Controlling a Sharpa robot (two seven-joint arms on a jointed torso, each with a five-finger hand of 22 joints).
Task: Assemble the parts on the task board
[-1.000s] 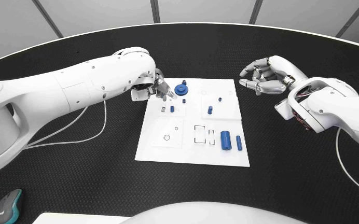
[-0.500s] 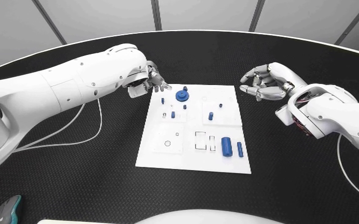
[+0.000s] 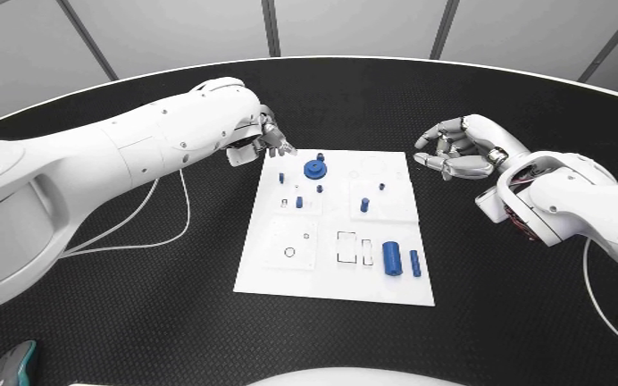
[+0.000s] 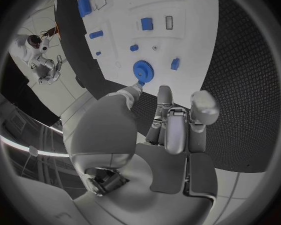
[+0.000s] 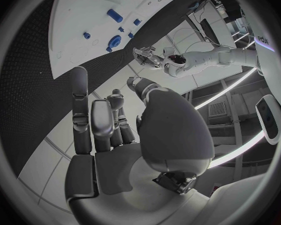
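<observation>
A round black table [image 3: 154, 314] carries the white task board [image 3: 338, 265]; a blue gear [image 3: 314, 169] stands near its far edge. Both the left hand [image 3: 264, 140] and right hand [image 3: 457, 149] hold nothing, fingers loosely apart.

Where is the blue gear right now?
In the head view the gear sits at the board's far end, left of its middle, just beside the left hand, with nothing holding it.
</observation>
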